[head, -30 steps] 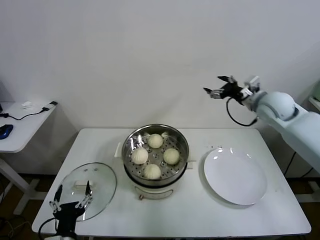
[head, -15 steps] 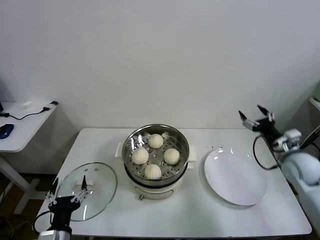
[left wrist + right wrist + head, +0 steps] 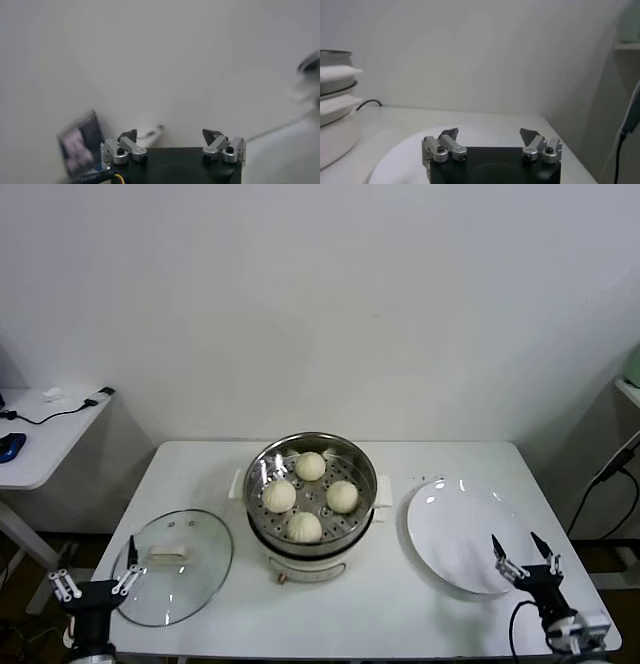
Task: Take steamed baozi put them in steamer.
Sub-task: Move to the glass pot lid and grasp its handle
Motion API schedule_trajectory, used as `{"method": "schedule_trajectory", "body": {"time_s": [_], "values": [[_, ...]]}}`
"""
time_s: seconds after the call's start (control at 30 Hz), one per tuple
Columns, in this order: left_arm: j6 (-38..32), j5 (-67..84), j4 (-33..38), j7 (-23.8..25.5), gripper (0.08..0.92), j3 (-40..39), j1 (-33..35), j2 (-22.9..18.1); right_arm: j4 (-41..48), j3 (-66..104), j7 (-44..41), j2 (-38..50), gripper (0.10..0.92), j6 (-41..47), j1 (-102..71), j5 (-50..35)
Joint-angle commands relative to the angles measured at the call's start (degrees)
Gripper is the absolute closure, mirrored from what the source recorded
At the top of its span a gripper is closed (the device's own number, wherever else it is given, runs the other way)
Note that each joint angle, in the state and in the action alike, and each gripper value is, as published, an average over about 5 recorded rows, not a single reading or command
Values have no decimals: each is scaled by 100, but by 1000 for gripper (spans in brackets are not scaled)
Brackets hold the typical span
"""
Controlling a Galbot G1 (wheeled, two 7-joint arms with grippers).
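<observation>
White table (image 3: 380,614), steamer (image 3: 312,484) centred, both grippers spread at front corners

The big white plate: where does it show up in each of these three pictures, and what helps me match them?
Head view: the white plate lies on the table to the right of the steamer, with the open right gripper at its near edge.
Left wrist view: not in it.
Right wrist view: the plate spreads just beyond that gripper.
Shared landmark: the steamer, beside the plate in both views that show it.
</observation>
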State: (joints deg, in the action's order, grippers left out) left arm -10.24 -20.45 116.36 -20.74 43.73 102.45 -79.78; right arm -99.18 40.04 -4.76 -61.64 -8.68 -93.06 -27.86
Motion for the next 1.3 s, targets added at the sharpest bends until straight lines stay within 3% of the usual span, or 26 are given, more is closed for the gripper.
{"method": "schedule_trajectory", "body": {"time_s": [0.03,0.27,0.7,1.1,1.3], "values": [[-374,-4649,-1553,-1590,177,268,154,606,-376,-129,196,-936,203,-197,-689,685],[-154,-5094,-2234,-1711,177,31,-83,672,-497,-638,579,-864,203,-69,-597,968],[-412,-5171,-2631,-846,177,-171,-890,654,-599,-780,628,-853,203,98,-583,1410],[408,-4984,-2773,-176,177,-307,-1492,668,-657,-808,619,-966,203,140,-659,1446],[625,-5035,-2872,-112,177,-369,-1645,619,-665,-799,631,-984,203,189,-630,1424]]}}
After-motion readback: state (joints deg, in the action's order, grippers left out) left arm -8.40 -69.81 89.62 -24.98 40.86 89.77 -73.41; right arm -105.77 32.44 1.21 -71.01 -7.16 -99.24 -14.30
